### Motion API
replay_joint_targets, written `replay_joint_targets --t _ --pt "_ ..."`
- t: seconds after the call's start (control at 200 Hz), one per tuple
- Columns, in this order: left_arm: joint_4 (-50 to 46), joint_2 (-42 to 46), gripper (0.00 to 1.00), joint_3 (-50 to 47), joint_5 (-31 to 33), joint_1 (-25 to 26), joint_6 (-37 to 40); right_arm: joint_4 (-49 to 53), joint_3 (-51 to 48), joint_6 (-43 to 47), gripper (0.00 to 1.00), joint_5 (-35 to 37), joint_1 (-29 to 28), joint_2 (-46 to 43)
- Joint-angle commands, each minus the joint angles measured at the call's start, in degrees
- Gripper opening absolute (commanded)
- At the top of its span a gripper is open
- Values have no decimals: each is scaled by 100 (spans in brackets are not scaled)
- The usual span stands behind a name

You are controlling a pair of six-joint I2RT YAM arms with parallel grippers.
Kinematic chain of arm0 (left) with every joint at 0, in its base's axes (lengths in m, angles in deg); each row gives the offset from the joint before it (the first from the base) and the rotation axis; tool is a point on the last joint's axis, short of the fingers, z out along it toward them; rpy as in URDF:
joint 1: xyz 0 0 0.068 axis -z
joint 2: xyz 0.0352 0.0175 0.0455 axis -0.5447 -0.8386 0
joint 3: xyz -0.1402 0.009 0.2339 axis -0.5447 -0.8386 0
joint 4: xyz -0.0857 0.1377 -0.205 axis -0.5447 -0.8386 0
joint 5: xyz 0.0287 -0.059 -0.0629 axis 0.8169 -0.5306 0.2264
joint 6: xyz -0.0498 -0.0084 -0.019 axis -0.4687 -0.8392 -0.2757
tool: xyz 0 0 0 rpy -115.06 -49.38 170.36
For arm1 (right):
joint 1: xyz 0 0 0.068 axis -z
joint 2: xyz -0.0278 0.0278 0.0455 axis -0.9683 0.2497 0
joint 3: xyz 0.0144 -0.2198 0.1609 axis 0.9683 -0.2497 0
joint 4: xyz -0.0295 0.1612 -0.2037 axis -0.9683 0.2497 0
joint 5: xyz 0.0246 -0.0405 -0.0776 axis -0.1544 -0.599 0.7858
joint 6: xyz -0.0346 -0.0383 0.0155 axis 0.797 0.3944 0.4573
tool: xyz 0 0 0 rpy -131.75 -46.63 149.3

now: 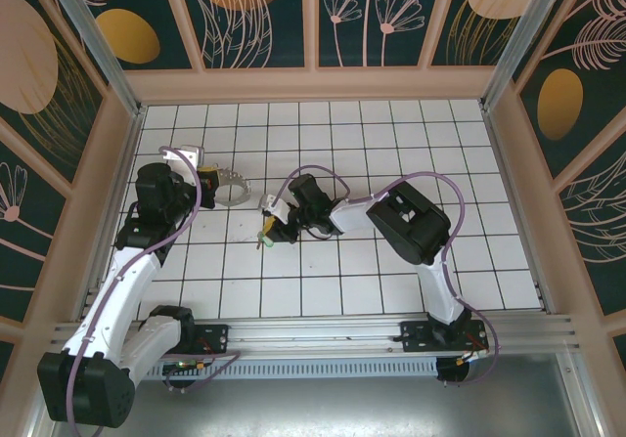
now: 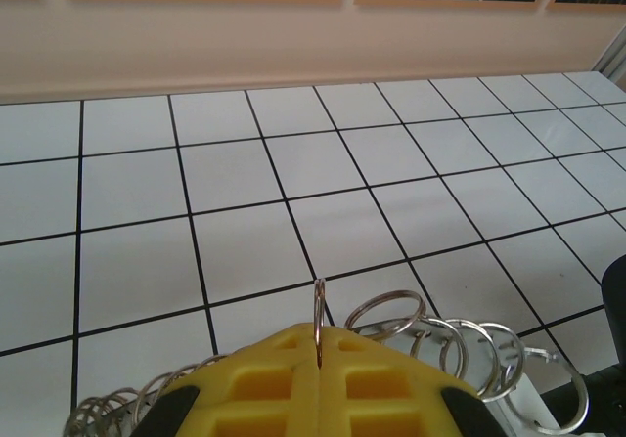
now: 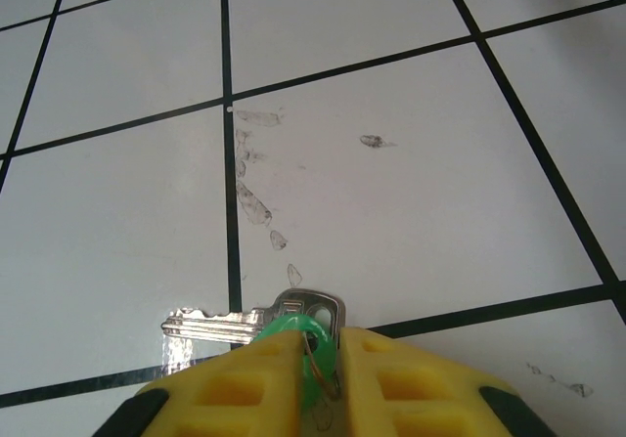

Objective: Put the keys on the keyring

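The keyring [image 1: 233,191] is a thin metal loop held above the white tiles at the back left. My left gripper [image 1: 213,177] is at its left end. In the left wrist view the yellow fingers [image 2: 254,388] are shut on one upright wire ring [image 2: 319,310], and several more small rings [image 2: 391,315] trail to either side. The keys [image 1: 262,243] lie near the middle of the floor, under my right gripper [image 1: 268,224]. In the right wrist view a silver key [image 3: 220,323] lies flat pointing left, and the jaws of my right gripper [image 3: 318,349] are closing on its green tag [image 3: 293,325].
A white tiled floor with black grid lines [image 1: 391,144] is walled by a beige rim [image 1: 313,85] on three sides. Smudge marks [image 3: 254,202] dot the tile ahead of the key. The right arm's elbow [image 1: 411,222] rises over the middle right.
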Motion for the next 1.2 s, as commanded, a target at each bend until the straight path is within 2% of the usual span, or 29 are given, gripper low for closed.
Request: replay_joint_targets --t 0.0,0.32,0.526,0.631,0.826,0.951,1.196 --pt "244 94 0 -30 -108 -50 -2 198 139 140 14 -37 -46 123" --pt "254 76 0 -47 -123 -50 -6 437 193 325 8 -42 -64 152" --pt "244 76 0 -30 -134 -50 0 390 120 347 0 -93 -55 67" --pt "244 68 0 -29 -164 -47 22 263 -57 337 0 -185 -60 -107" --pt "235 59 0 -13 -373 -48 173 -180 -895 225 0 -288 -47 -1001" --pt "133 16 0 82 -694 -44 406 -48 -1319 135 0 -254 -47 -1717" --pt "15 -116 0 225 -1123 -41 643 515 -1979 79 0 613 -103 -3341"
